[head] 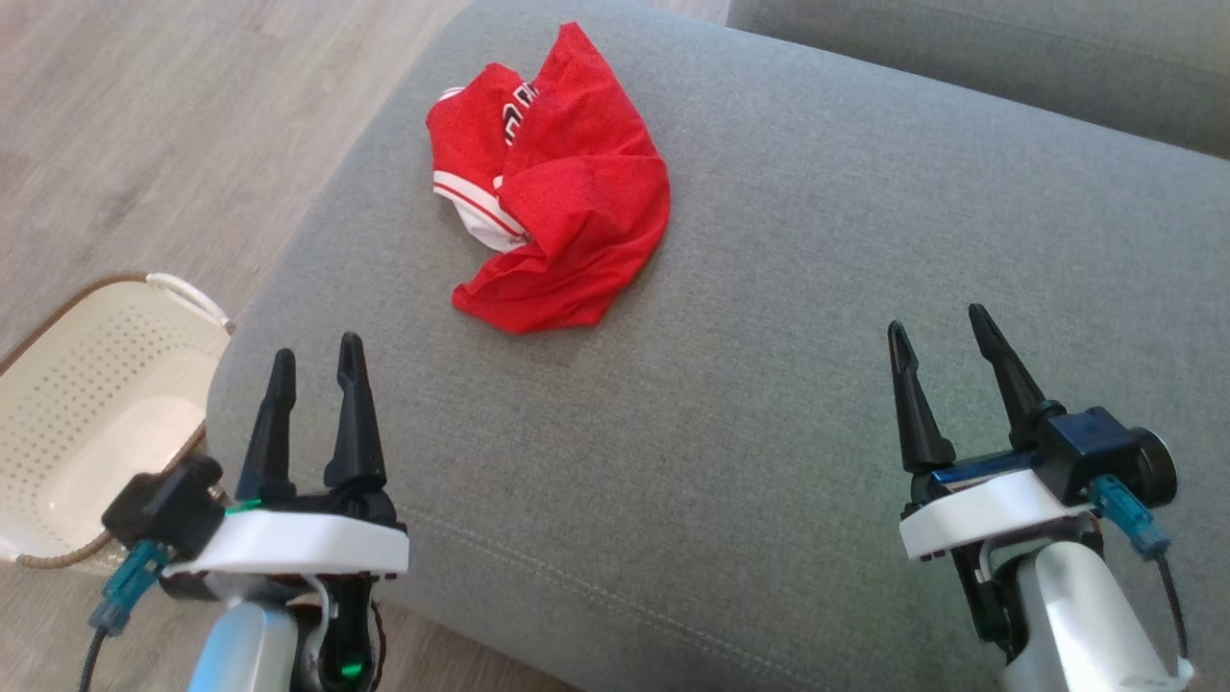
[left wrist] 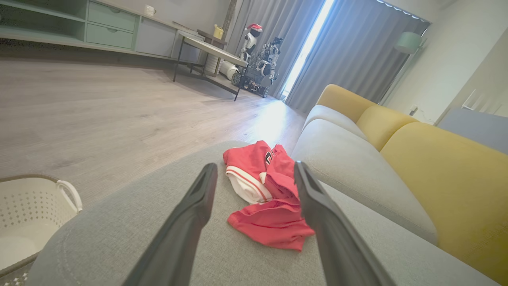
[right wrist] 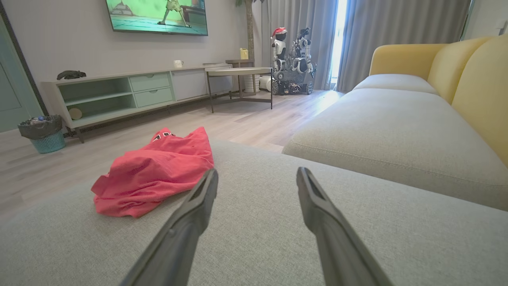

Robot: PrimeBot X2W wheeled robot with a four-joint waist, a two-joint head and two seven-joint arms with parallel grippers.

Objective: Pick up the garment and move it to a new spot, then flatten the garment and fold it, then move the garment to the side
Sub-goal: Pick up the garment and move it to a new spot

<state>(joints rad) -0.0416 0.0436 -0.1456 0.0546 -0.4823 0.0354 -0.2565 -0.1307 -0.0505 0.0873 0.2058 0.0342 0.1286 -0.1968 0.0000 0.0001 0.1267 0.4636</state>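
Note:
A crumpled red garment [head: 557, 192] with white trim lies on the grey sofa cushion [head: 817, 336], toward its far left part. It also lies ahead in the left wrist view, garment [left wrist: 270, 214], and at the left in the right wrist view, garment [right wrist: 154, 174]. My left gripper [head: 317, 356] hovers open over the cushion's near left corner, well short of the garment. My right gripper [head: 940, 322] stands open at the right, apart from the garment, with nothing between its fingers.
A white perforated laundry basket [head: 96, 404] sits on the wood floor [head: 144, 144] left of the cushion. A second grey cushion [head: 1009, 58] adjoins at the far right. Yellow backrests [left wrist: 444, 174] rise beyond. A low table [right wrist: 238, 73] and a TV cabinet [right wrist: 119, 91] stand across the room.

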